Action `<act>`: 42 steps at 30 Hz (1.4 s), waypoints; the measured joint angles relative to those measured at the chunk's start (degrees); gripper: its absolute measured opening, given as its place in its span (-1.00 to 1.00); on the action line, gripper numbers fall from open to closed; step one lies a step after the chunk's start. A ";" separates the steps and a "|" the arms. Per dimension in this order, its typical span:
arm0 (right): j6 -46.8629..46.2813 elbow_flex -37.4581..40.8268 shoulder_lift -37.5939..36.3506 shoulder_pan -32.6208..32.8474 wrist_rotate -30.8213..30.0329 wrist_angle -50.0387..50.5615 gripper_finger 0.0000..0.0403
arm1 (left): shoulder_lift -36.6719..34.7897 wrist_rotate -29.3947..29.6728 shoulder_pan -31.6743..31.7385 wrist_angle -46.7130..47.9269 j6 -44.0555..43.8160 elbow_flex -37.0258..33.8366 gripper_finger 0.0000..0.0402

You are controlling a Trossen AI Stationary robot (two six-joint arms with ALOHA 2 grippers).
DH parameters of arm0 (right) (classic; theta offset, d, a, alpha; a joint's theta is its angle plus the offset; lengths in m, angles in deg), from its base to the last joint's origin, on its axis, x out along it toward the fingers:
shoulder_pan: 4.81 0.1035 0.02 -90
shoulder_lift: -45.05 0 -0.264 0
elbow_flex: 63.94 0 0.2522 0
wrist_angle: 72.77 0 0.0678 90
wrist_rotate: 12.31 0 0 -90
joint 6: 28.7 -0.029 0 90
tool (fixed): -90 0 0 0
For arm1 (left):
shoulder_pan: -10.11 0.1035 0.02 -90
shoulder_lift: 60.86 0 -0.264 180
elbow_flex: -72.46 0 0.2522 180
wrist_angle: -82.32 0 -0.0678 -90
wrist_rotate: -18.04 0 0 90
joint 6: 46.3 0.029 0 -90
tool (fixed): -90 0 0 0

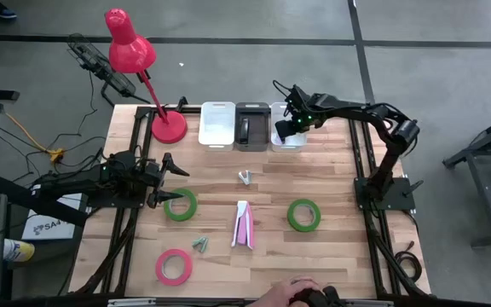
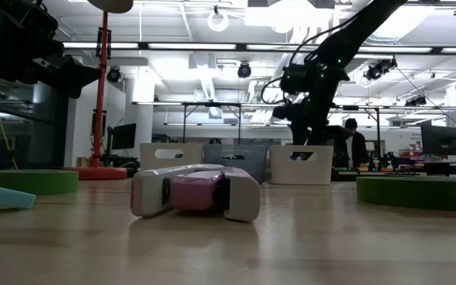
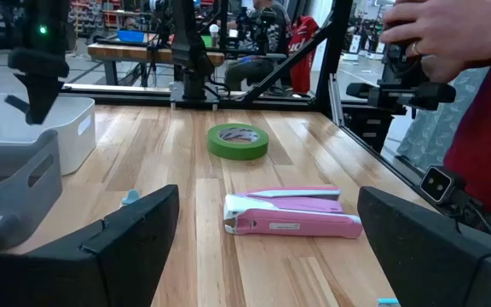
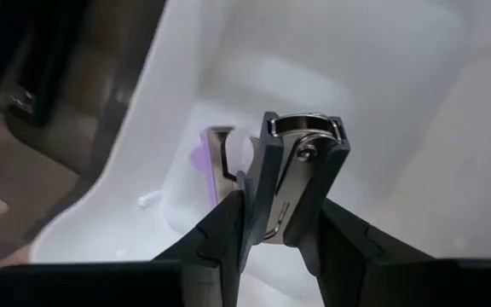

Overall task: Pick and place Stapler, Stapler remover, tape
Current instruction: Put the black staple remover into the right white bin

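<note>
Three plastic bins (image 1: pixel 252 113) are lining the wooden table's (image 1: pixel 339 256) far edge, and we're watching the right gripper (image 1: pixel 285 128) hanging over the right white bin (image 1: pixel 289 141), pinching a dark metal staple remover (image 4: pixel 301 175). Next, we judge: release. Left gripper (image 1: pixel 167 179), spread, is waiting beside a green tape ring (image 1: pixel 180 205).

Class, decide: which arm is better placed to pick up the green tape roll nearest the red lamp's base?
Left. The left gripper hangs open right beside that green tape roll; the right gripper is occupied, holding a staple remover over the white bin.
</note>
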 joint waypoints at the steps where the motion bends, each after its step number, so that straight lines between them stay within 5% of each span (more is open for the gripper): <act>1: -0.08 0.00 0.45 0.00 0.77 0.02 -0.48 | 0.00 0.00 0.00 0.00 0.00 0.00 0.77; 42: 1.23 0.02 1.29 -0.44 6.87 -0.20 -0.46 | 0.02 0.15 0.00 0.00 0.00 -0.01 0.77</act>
